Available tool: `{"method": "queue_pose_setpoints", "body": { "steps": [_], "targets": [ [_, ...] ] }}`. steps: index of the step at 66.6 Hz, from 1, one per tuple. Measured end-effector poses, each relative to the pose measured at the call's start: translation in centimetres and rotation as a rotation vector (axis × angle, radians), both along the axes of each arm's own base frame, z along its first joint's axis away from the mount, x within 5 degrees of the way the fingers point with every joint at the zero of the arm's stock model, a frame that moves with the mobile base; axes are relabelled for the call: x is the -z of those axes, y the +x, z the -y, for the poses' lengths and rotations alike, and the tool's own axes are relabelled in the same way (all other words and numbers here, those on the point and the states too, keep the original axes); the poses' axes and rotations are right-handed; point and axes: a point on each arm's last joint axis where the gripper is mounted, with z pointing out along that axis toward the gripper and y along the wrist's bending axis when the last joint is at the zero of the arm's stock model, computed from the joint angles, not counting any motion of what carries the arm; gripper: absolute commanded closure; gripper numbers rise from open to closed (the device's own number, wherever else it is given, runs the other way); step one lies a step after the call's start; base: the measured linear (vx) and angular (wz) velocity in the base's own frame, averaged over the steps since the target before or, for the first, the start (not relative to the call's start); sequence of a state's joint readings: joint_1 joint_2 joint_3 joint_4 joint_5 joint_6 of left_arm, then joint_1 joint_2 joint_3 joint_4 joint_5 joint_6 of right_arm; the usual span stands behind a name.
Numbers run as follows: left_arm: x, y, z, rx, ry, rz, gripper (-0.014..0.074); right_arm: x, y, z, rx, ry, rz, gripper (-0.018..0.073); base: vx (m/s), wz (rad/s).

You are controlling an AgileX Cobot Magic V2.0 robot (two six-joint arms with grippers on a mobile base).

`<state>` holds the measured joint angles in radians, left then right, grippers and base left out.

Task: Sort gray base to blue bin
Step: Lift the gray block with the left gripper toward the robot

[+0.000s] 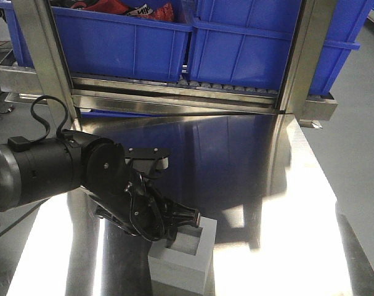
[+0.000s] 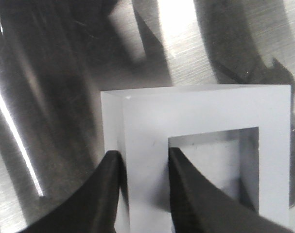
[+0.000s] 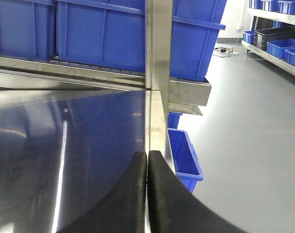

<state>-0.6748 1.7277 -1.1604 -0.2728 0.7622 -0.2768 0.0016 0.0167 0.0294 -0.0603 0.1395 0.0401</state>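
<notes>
Pinching one wall of the matte light-gray cube-shaped base (image 2: 200, 116) on the shiny steel surface (image 1: 279, 203), the left gripper (image 2: 143, 162) clamps it; the right gripper (image 3: 147, 162) is closed, empty

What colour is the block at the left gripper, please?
Light gray block, best in left wrist view.

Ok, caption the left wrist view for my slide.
Left pincer clamps one wall of the matte light-gray cube-shaped block on steel tabletop.
</notes>
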Motion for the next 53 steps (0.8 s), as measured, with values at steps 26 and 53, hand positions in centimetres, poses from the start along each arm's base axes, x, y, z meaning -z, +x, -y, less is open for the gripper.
{"method": "queue_pose_setpoints", "body": {
  "steps": [26,53],
  "targets": [
    [-1.5,0.1,-0.6,0.055,0.003,0.130,0.0603,0.0,0.0,0.0,0.000,0.000,0.000,0.0568,0.00,0.00],
    [-6.8,-2.1,-3.3,0.024,-0.163,0.492,0.0603,0.0,0.0,0.0,0.000,0.000,0.000,0.0568,0.00,0.00]
  ]
}}
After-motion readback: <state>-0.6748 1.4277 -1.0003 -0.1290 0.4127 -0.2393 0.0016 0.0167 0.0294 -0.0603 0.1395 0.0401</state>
